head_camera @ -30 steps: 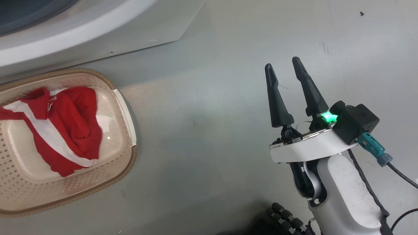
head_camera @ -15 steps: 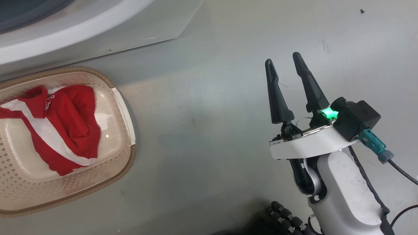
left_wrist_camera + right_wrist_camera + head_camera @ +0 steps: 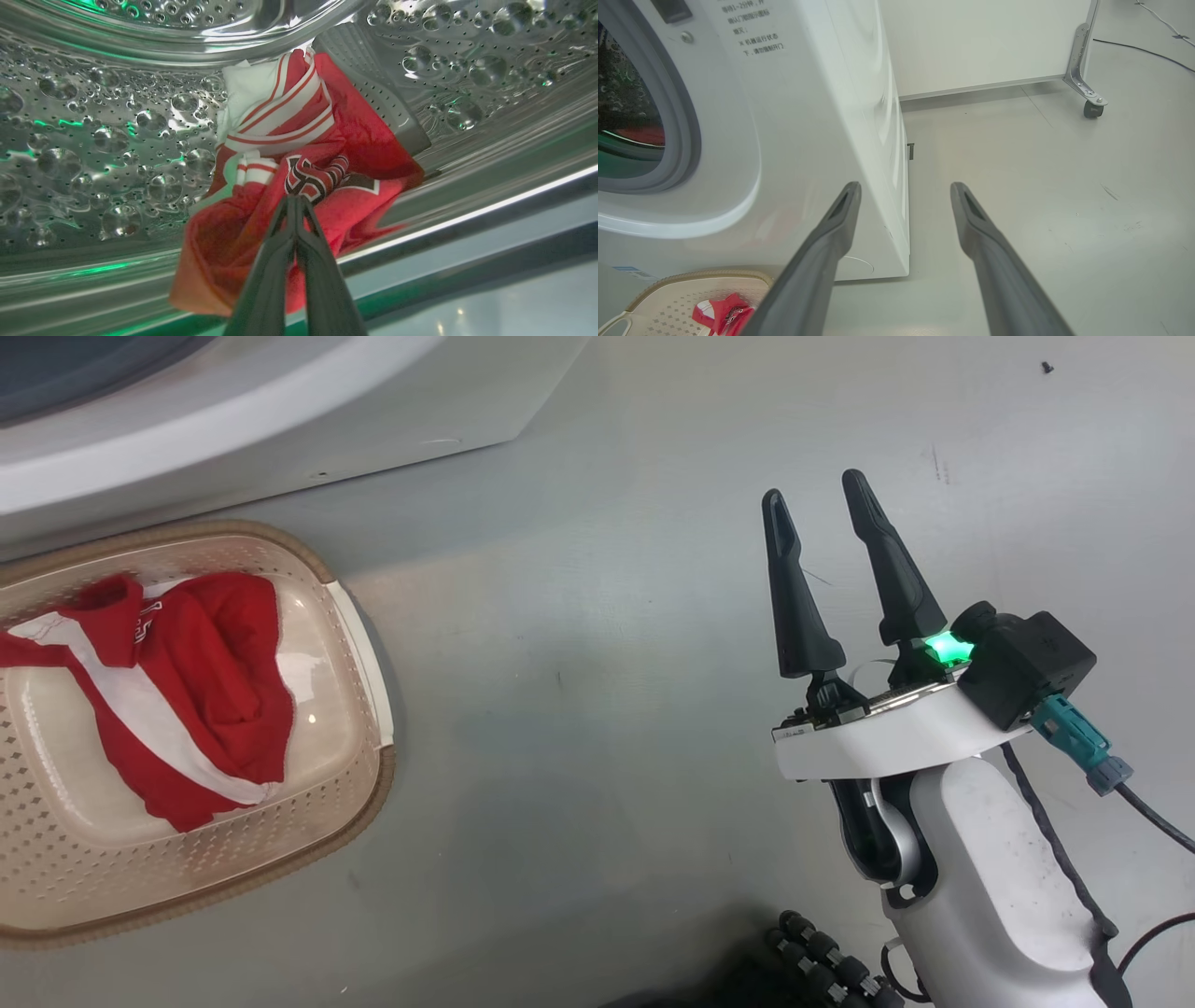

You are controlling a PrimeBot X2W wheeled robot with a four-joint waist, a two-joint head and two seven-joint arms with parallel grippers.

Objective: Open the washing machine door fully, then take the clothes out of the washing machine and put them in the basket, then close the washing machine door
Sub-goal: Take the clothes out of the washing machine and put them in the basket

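Your left gripper (image 3: 295,199) is inside the drum (image 3: 107,154) with its two fingers pressed flat together, no gap between them. Their tips meet on the jersey (image 3: 345,140), right below its dark white-edged lettering, and red cloth bunches around them, but you have no fold pinched. The rest of the jersey lies just beyond and to either side of the tips: white-striped trim above them, a loose red flap hanging down to their left. A grey ribbed paddle (image 3: 373,88) sits past the jersey, up and to the right of the fingers.

Your right gripper (image 3: 814,490) hangs over bare floor (image 3: 597,653) with its fingers spread wide and nothing between them. In its wrist view the washer (image 3: 808,116) stands to the left of the fingers, its corner rising just beyond the left fingertip. The drum opening (image 3: 626,116) is farther left, with a strip of red showing inside.

The basket (image 3: 370,801) sits well apart to the left of the right fingers, close against the washer's base. A red garment (image 3: 205,681) with a white stripe lies in it, spread on the bottom. In the right wrist view the basket peeks out low beside the left finger.
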